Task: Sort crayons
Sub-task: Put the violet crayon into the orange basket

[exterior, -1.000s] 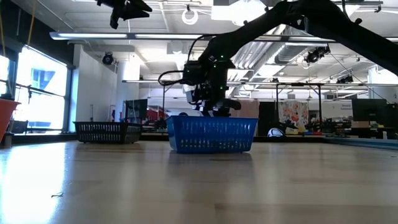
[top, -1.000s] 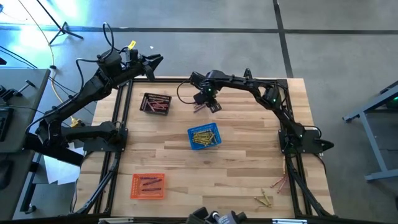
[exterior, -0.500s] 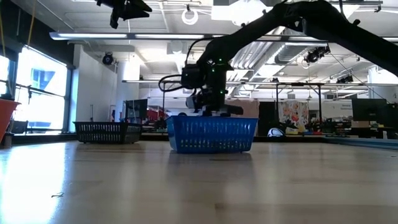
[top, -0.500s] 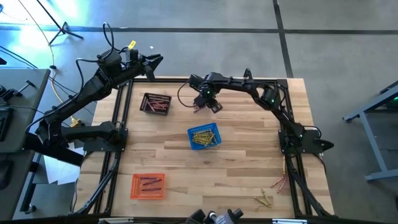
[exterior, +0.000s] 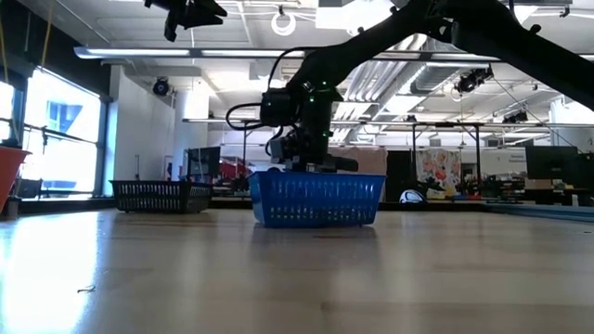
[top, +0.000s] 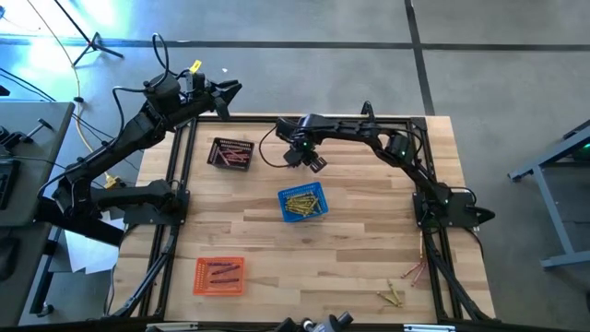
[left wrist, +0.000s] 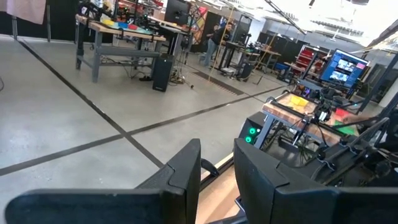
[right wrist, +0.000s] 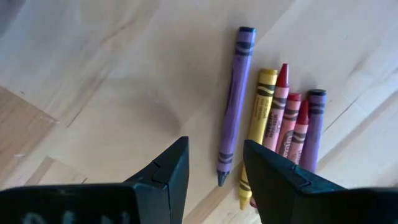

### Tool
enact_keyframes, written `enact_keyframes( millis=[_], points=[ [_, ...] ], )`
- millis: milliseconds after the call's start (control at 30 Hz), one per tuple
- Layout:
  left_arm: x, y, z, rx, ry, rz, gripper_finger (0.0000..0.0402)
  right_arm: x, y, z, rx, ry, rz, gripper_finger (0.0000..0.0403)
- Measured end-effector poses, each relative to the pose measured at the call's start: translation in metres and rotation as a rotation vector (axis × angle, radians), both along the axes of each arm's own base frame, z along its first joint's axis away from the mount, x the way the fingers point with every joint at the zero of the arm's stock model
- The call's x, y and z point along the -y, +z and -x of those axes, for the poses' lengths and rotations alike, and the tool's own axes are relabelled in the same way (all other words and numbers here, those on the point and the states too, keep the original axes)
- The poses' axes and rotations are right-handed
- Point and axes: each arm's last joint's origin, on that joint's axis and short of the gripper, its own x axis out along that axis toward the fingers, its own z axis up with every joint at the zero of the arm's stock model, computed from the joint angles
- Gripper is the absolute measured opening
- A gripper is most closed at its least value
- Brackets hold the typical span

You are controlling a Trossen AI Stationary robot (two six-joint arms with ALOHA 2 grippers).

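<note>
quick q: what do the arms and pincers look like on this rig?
Both arms are dark, jointed links. The right arm has a black cable looping near its pincer and green lights. The left pincer has flat dark fingers; a yellow tag sits nearby.

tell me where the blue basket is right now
In the high view the blue mesh basket sits near the table's middle, holding yellow crayons, just in front of the right claw and right of the black basket.

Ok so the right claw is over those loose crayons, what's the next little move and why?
Probably lower the right claw onto the lone purple crayon. Its fingers stand open with nothing between them, and that crayon lies slightly apart from the cluster of crayons on the table, so it looks easiest to pinch alone.
</note>
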Motion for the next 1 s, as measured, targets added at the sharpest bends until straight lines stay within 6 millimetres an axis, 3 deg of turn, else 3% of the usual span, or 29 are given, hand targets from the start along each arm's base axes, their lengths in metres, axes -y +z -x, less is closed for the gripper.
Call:
enact_keyframes(
  millis=[333,733,1000],
  points=[
    [0.0,0.0026,0.0,0.02,0.0,-0.018,0.0085,-0.0013,-0.0003,-0.0006,-0.012,0.015,0.027,0.0135],
    [0.0001,-0.0023,0.0001,-0.044,-0.002,-0.019,0.0085,0.0006,-0.0004,-0.0005,0.0,-0.029,0.017,0.0072],
    [0.0001,-0.0044,0.0002,-0.06,-0.002,-0.005,0.0085,0.0005,-0.0004,-0.0006,-0.002,-0.03,0.025,0.0069]
  ],
)
